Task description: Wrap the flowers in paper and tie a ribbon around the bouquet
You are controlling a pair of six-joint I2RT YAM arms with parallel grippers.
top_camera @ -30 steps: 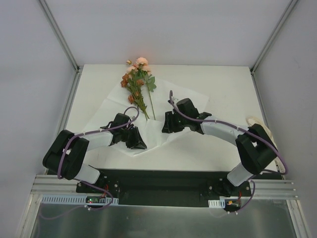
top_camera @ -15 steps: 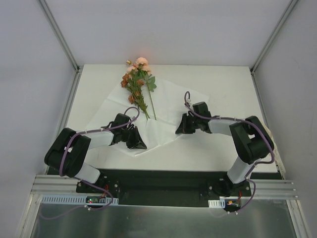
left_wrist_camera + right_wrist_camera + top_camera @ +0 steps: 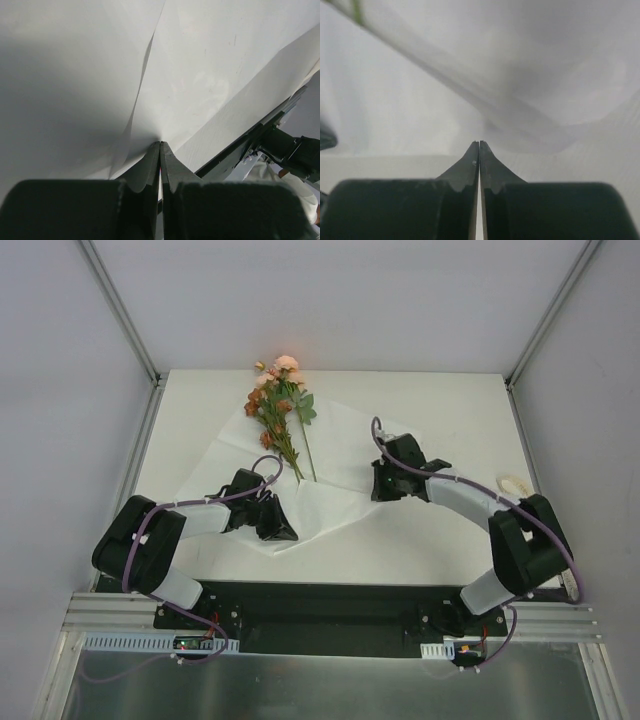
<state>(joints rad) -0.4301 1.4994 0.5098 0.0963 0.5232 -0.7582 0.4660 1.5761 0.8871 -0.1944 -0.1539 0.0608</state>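
Top external view is showing the white table (image 3: 450, 410) carrying the paper (image 3: 325, 502), which is lying spread out, corner toward the arms. The flowers (image 3: 277, 405) are resting on its far-left part, blooms reaching past the far corner and stems pointing toward the middle of the sheet. The left gripper (image 3: 160, 146) is sitting at the near corner, its fingers pressed together and pinching the sheet, which is rising in a crease from the tips. The right gripper (image 3: 479, 145) is working at the sheet's right edge, fingers likewise together but empty, moving just above the paper. The ribbon (image 3: 513, 483) is lying well apart, by the right arm's elbow. Judging from this, the wrapping step is only beginning: nothing is covering the stems yet. The next move is calling for lifting the pinched edge over the stems without dragging the sheet or rolling the bunch off it
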